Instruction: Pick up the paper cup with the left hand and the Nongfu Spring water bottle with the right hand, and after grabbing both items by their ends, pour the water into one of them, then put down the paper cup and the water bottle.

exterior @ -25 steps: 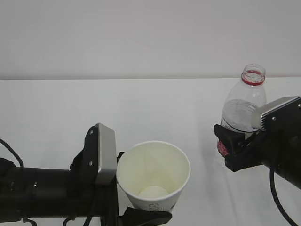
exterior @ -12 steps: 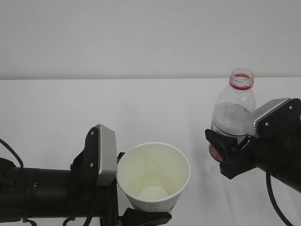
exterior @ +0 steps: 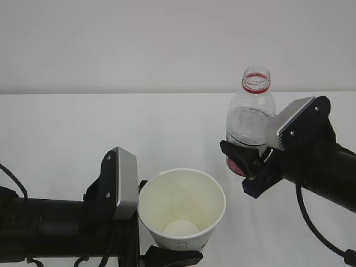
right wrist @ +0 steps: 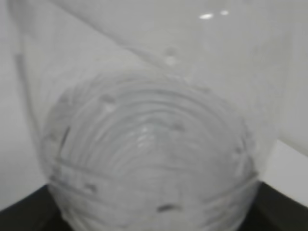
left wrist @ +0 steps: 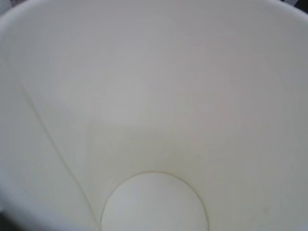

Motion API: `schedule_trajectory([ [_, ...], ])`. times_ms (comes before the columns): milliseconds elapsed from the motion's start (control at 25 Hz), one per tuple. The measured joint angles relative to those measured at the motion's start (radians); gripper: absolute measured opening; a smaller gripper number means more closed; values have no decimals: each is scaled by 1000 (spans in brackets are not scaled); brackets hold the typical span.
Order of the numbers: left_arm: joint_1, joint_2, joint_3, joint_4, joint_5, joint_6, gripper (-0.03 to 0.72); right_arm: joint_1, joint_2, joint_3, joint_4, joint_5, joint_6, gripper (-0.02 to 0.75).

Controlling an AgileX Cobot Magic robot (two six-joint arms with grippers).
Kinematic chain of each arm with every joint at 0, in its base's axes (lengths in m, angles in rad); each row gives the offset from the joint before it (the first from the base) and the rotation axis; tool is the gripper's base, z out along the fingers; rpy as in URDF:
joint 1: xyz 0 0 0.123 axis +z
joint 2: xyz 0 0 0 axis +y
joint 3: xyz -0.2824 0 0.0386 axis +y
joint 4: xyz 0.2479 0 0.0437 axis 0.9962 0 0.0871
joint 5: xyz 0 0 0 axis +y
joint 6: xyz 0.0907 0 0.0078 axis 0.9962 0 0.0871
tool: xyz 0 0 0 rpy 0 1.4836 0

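Left hand [exterior: 146, 222]: lower left of the frame, nearest the camera; a black arm with a grey plate, its fingers open around the paper cup, one black finger showing in front of the cup's base.
Paper cup [exterior: 182, 207]: lower centre, standing upright on the table, mouth open toward the camera; in the left wrist view its white inside [left wrist: 154, 120] fills the frame and looks dry, with a round bare bottom.
Right hand [exterior: 247, 167]: right of centre, farther back; a black arm with a slanted grey plate, its fingers gripping the lower part of the bottle.
Nongfu Spring water bottle [exterior: 250, 119]: just right of and above the cup, held close to upright with a slight tilt, uncapped, red neck ring at top; the hand hides most of its red label. The right wrist view shows only its ribbed clear body [right wrist: 154, 159], blurred.
Water: cannot tell how much is in the bottle.
Surface [exterior: 67, 128]: plain white, stretching back to a pale wall [exterior: 139, 44].
In the way: nothing lies between bottle and cup.
Change: over the last second the bottle and right hand have moved left and a little higher, closer to the cup; the cup and left hand have stayed put.
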State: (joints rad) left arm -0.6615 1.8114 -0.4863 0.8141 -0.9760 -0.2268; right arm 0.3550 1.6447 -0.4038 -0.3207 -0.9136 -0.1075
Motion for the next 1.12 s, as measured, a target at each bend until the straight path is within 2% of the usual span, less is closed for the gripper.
schedule_trajectory([
  [160,-1,0,0,5,0,0,557,0,2,-42,-71,2,0,513],
  [360,-6,0,0,7,0,0,557,0,2,-79,-103,22,-10,513],
  [880,-6,0,0,7,-22,0,555,0,8,-166,-227,25,-205,513],
  [1120,-6,0,0,7,-38,0,554,0,12,-212,-238,25,-253,513],
])
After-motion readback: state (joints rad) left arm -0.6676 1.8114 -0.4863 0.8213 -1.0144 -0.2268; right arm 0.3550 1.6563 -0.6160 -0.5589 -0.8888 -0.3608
